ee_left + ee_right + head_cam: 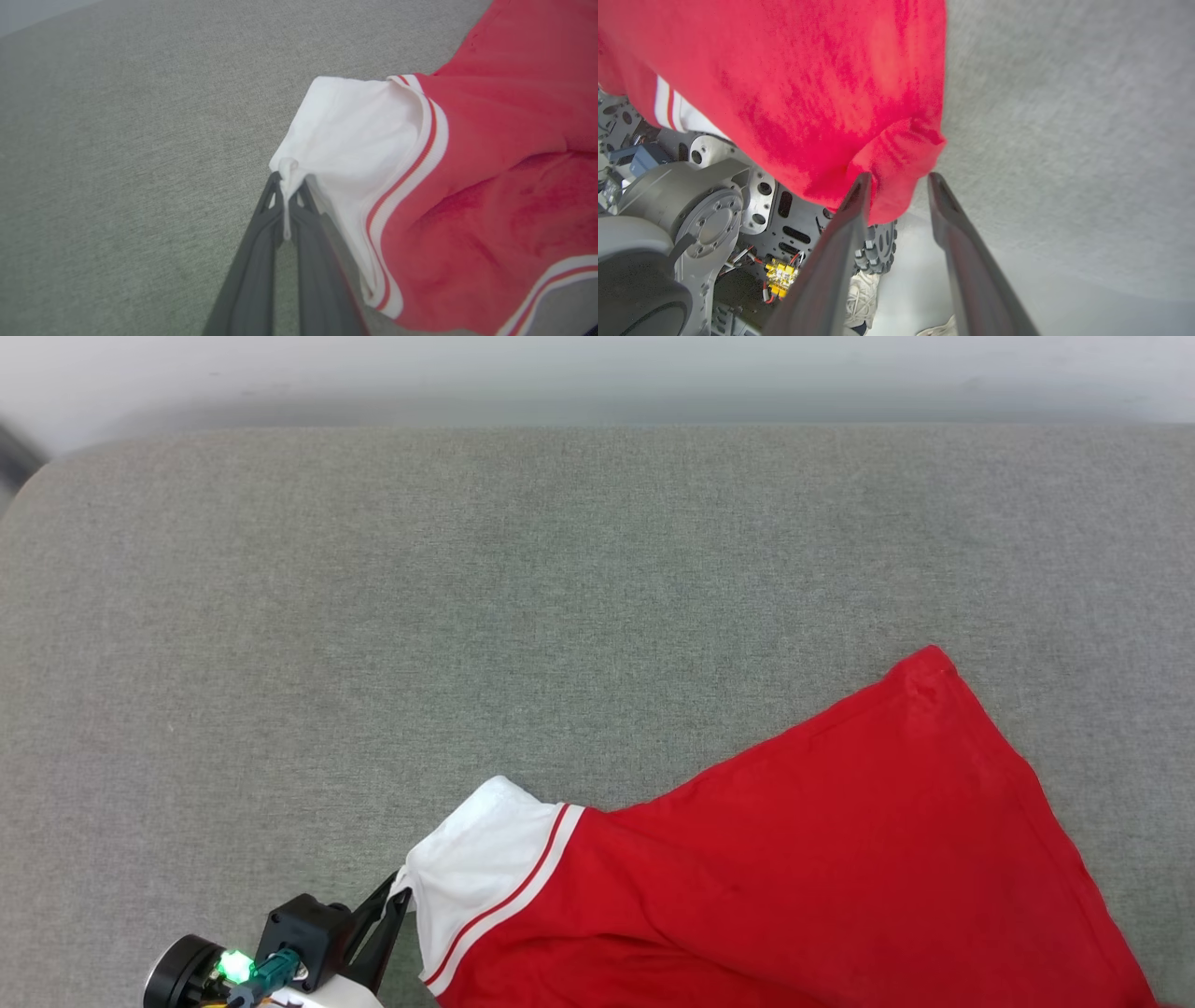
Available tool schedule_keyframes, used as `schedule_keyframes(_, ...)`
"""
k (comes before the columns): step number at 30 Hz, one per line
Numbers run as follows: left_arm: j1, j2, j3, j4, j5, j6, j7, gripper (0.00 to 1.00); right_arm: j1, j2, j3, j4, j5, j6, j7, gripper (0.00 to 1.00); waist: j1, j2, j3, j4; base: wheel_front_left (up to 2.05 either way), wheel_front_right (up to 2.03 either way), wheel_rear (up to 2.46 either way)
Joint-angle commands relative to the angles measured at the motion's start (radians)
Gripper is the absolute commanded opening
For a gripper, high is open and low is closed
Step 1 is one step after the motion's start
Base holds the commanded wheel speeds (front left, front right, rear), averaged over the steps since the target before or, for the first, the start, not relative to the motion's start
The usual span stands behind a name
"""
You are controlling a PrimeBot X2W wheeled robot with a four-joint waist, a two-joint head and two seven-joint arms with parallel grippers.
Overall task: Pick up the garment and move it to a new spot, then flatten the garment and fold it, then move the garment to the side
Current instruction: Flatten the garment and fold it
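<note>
Garment (840, 859) lies low-right on bench (373, 616), and part seems to hang off the front edge. L tool (287, 184) is pinching the white sleeve (355, 130) edge. R tool (899, 182) is spread, red hem corner (901, 154) loose btwn jaws. I'd call this a regrasp w/ R. Next I'd keep hold of the sleeve and grip the red hem w/ R, then pull flat w/ both.

The red garment (840, 859), white-sleeved with red-striped trim, is laid rumpled at the near right of the grey padded surface (467, 569).
</note>
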Motion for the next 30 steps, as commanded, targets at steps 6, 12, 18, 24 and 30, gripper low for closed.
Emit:
schedule_keyframes(6, -0.020, 0.002, -0.007, -0.016, 0.017, 0.002, 0.012, 0.00, -0.137, -0.037, -0.141, -0.053, 0.002, -0.001, -0.001, 1.00, 0.0000, 0.0000, 0.002, 0.011, 0.00, 0.00, 0.00)
schedule_keyframes(12, -0.053, -0.016, -0.017, -0.019, 0.040, -0.008, 0.019, 0.00, -0.324, -0.072, -0.157, -0.123, -0.014, -0.001, 0.090, 1.00, 0.0000, 0.0000, 0.034, 0.049, 0.00, 0.00, 0.00)
schedule_keyframes(18, -0.098, -0.039, -0.026, -0.018, 0.069, -0.016, 0.020, 0.00, -0.564, -0.044, -0.035, -0.137, -0.068, -0.001, 0.257, 1.00, 0.0000, 0.0000, 0.086, 0.096, 0.00, 0.00, 0.00)
schedule_keyframes(24, -0.138, -0.058, -0.031, -0.016, 0.092, -0.023, 0.020, 0.00, -0.810, 0.079, 0.120, -0.050, -0.149, -0.001, 0.405, 1.00, 0.0000, 0.0000, 0.141, 0.131, 0.00, 0.00, 0.00)
schedule_keyframes(30, -0.172, -0.073, -0.029, -0.024, 0.110, -0.023, 0.017, 0.00, -0.965, 0.193, 0.213, 0.091, -0.213, -0.001, 0.465, 1.00, 0.0000, 0.0000, 0.200, 0.156, 0.00, 0.00, 0.00)
